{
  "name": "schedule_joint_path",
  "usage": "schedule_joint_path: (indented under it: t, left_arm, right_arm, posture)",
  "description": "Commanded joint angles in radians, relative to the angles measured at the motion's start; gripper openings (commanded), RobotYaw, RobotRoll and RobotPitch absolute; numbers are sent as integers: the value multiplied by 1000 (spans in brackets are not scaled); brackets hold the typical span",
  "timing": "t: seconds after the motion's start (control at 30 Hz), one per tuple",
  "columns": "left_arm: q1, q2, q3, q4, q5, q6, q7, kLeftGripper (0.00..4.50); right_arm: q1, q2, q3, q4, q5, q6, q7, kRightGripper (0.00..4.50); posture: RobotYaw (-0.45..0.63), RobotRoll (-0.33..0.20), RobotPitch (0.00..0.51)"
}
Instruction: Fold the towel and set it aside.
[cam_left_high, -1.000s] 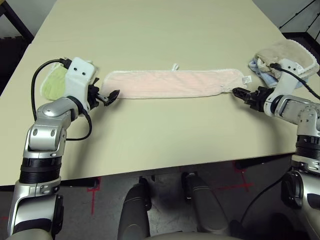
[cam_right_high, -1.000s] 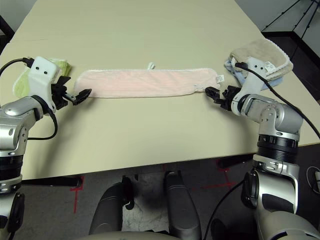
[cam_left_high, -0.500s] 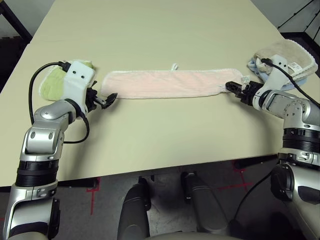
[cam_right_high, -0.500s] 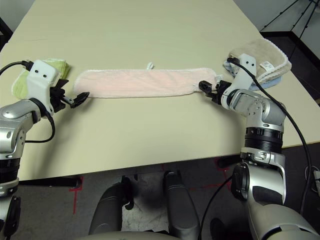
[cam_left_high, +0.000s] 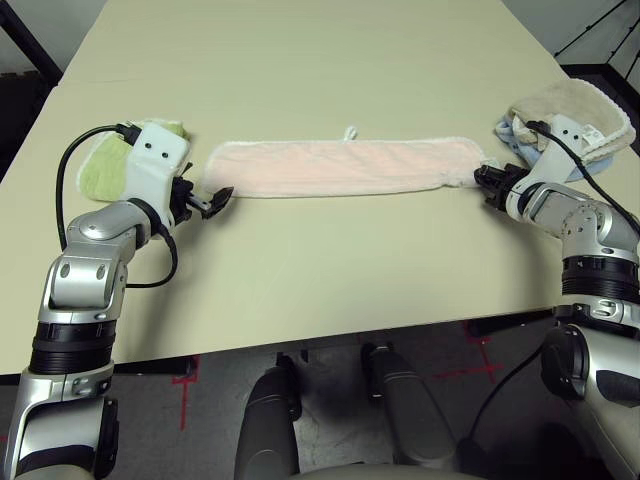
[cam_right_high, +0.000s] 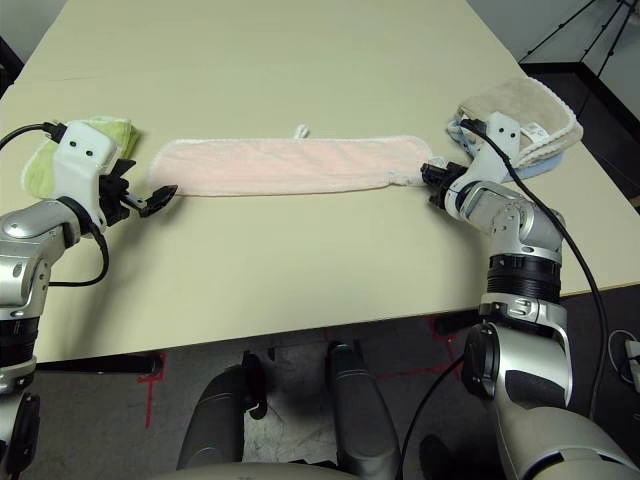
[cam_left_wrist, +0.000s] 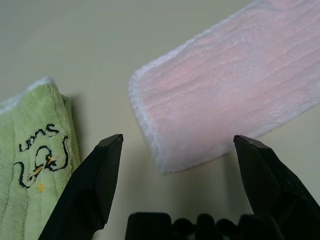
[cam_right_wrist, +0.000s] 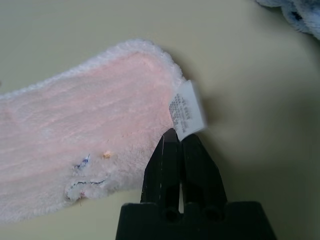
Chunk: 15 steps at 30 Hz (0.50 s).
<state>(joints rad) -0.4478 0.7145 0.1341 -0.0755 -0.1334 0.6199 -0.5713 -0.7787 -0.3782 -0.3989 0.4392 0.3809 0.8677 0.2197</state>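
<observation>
Right gripper (cam_right_wrist: 179, 145) now pinched shut on towel (cam_left_high: 340, 167) corner beside care label (cam_right_wrist: 187, 111); wide open moments ago. Left gripper (cam_left_wrist: 177, 170) gaping, short of opposite end. Ready, probably, for next fold.

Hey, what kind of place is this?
Probably a robotics lab or test room: a plain beige table, red tape crosses marking the grey floor, and a black tripod beside it.

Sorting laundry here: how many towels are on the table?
4: a pale pink folded terry towel mid-table, a light green towel at its left end, and a beige towel stacked over a blue one at its right.
</observation>
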Motion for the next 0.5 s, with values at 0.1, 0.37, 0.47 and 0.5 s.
schedule_joint_path:
  t: [0.1,0.37,0.47,0.5]
  left_arm:
    - [19,12,-17,-13,10,-2,-8,4500]
    - [10,8,-22,-1,13,-9,-11,4500]
    - [5,6,-26,9,15,-15,-13,4500]
    - [3,6,-27,13,16,-17,-14,4500]
  right_arm:
    - [11,-18,15,75,-11,-11,6,22]
    - [29,-68,12,92,-19,-30,17,22]
    - [36,-89,11,100,-20,-38,21,22]
    - [37,-95,11,104,-21,-42,21,22]
  posture:
    - [-156,0,253]
    - [-168,0,250]
    - [-179,0,250]
    - [-181,0,250]
